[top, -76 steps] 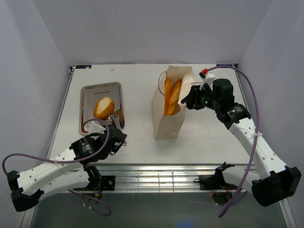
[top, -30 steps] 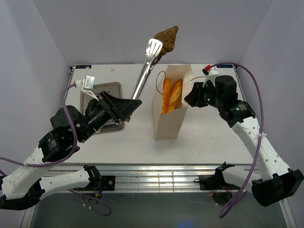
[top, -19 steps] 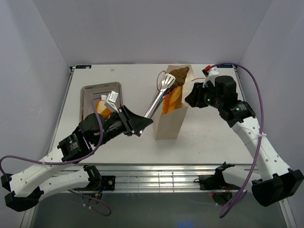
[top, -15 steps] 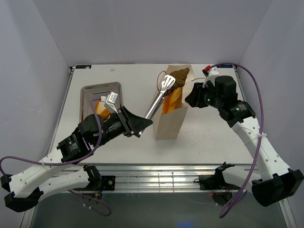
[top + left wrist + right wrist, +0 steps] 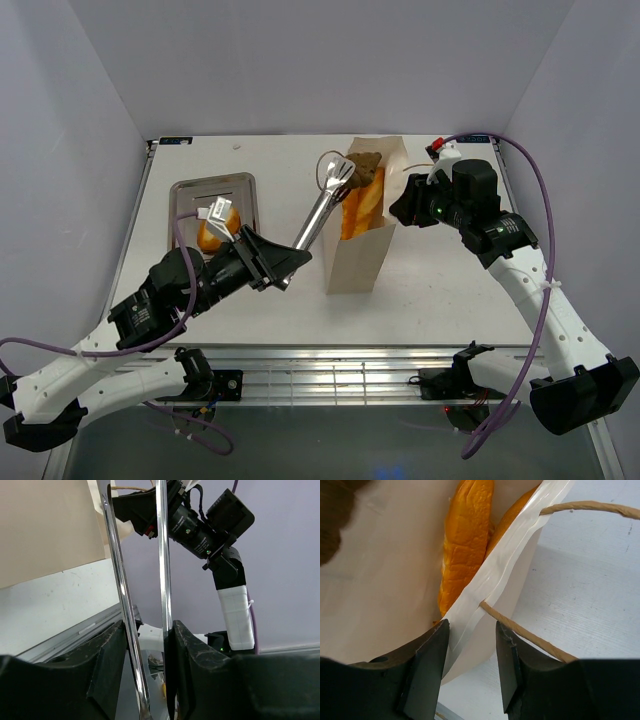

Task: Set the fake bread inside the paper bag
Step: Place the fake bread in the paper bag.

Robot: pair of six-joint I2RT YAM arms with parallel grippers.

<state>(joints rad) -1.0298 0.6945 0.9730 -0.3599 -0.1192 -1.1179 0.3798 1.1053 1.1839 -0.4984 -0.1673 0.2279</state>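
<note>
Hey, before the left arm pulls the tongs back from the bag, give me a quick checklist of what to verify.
1. Paper bag upright, mouth open: ok.
2. Right gripper at the bag's rim, one finger inside and one outside: ok.
3. Left gripper clamped on the tongs: ok.
4. Brown bread piece at the bag's mouth: ok.
5. Tong tips free of that piece: not ok.
6. All bread bagged: not ok, one orange roll lies on the tray.
</note>
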